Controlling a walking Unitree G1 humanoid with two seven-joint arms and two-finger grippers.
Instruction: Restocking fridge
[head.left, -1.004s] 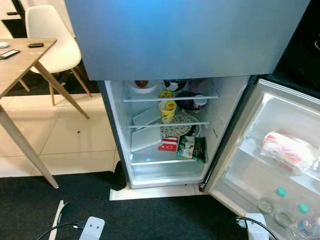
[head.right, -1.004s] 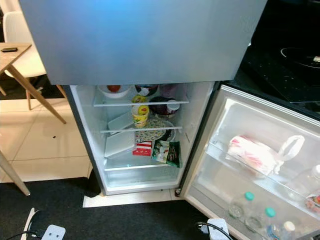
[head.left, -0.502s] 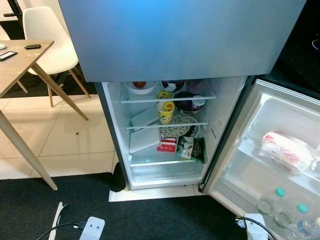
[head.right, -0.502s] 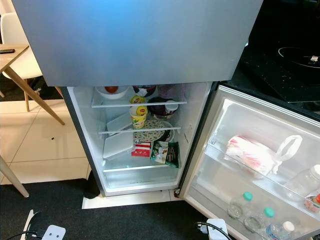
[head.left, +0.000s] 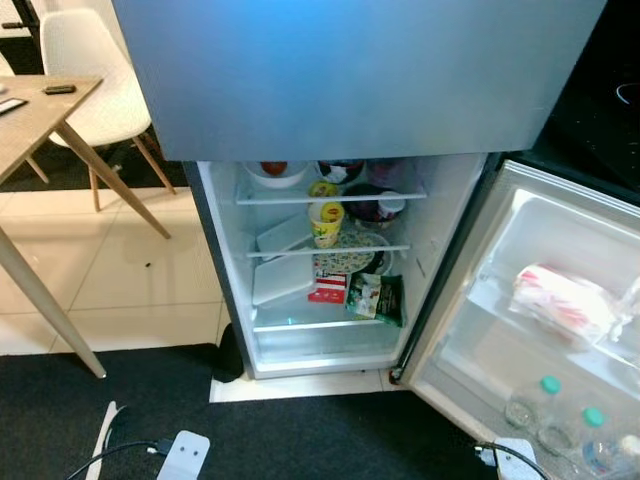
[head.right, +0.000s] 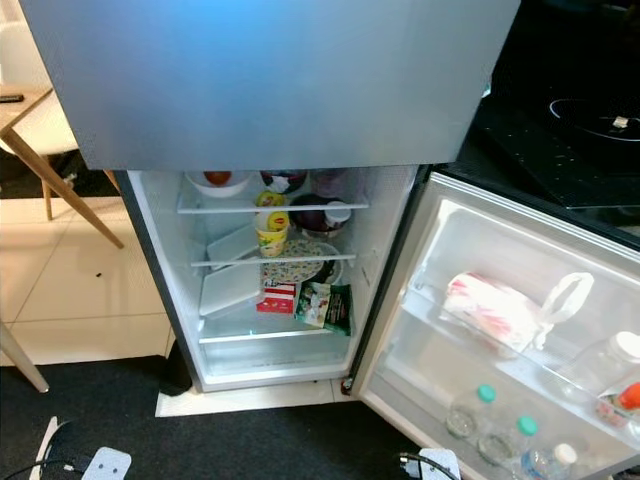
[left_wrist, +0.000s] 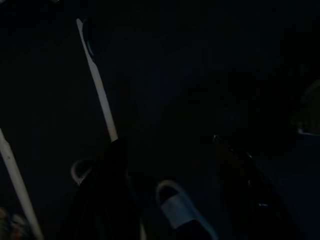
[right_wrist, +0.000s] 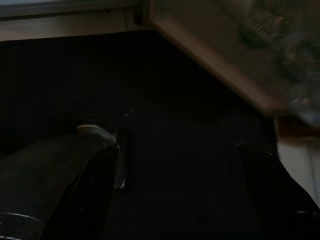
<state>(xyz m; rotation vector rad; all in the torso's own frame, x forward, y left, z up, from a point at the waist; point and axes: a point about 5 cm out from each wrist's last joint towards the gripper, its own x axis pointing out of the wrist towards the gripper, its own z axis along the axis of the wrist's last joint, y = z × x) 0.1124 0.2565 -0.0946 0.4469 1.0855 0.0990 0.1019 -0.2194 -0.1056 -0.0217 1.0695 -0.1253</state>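
Note:
The fridge's lower compartment (head.left: 330, 340) stands open below a grey upper door (head.left: 350, 70). On its shelves sit a white bowl with something red in it (head.left: 273, 172), a yellow cup (head.left: 325, 222), a patterned plate (head.left: 348, 258), white trays (head.left: 283, 278), a red carton (head.left: 328, 291) and a green packet (head.left: 378, 297). The open door (head.right: 500, 250) swings to the right and holds a red-and-white wrapped bag (head.right: 490, 312) and green-capped bottles (head.right: 500, 430). My left gripper (left_wrist: 167, 142) hangs open in the dark. Over the black mat my right gripper (right_wrist: 180, 150) is open and holds nothing.
A wooden table (head.left: 30, 120) and a white chair (head.left: 85, 70) stand on the tiled floor to the left. A white part of each of my arms, with its cable, shows above the black mat (head.left: 300, 430). A black cooktop (head.right: 580, 110) is at the right.
The whole picture has slid a little left, so the camera has moved. Nothing in the fridge has shifted.

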